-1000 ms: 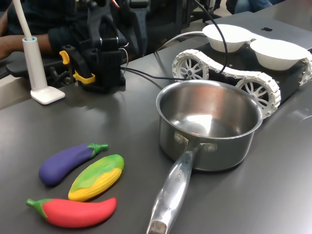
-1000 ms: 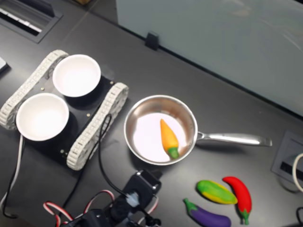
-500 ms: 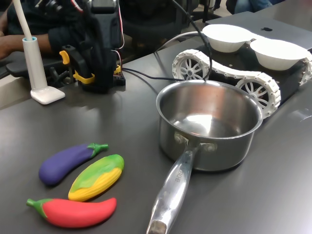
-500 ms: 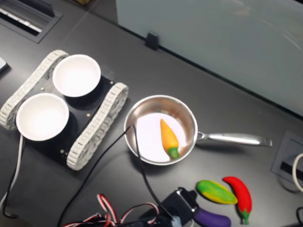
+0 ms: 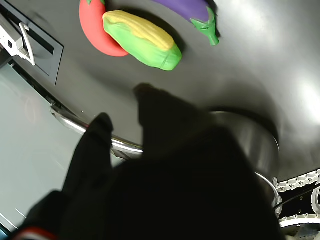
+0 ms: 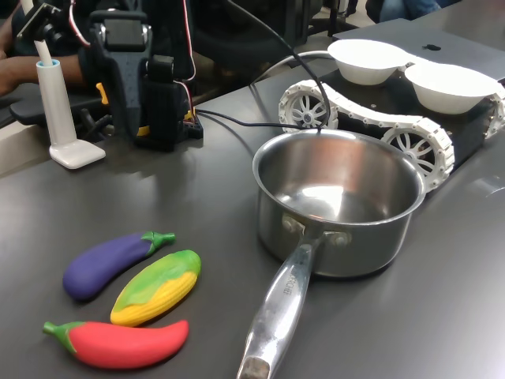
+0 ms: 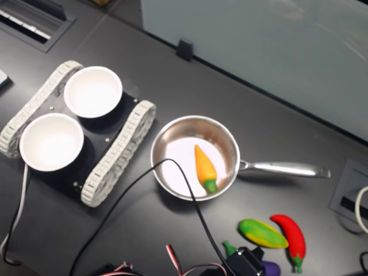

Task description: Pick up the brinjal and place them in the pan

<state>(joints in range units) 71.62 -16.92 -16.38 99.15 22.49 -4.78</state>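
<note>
The smooth, curved purple brinjal point(image 6: 104, 262) lies on the dark table point(image 6: 205, 197), beside the ribbed corn point(image 6: 157, 286), apart from the shiny steel pan point(image 6: 339, 207). My claw point(image 5: 120, 125) hangs above them with fingers apart, touching nothing.

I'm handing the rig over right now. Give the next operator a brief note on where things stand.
Gripper: above the table near the brinjal, holding nothing; the wrist view is too dark to tell whether it is open.
Brinjal: on the table beside the corn and the chili, untouched.
Pan: on the table, holding only an orange carrot-like toy.
Done: nothing.
Left: grasp the brinjal, lift it, drop it in the pan.
</note>
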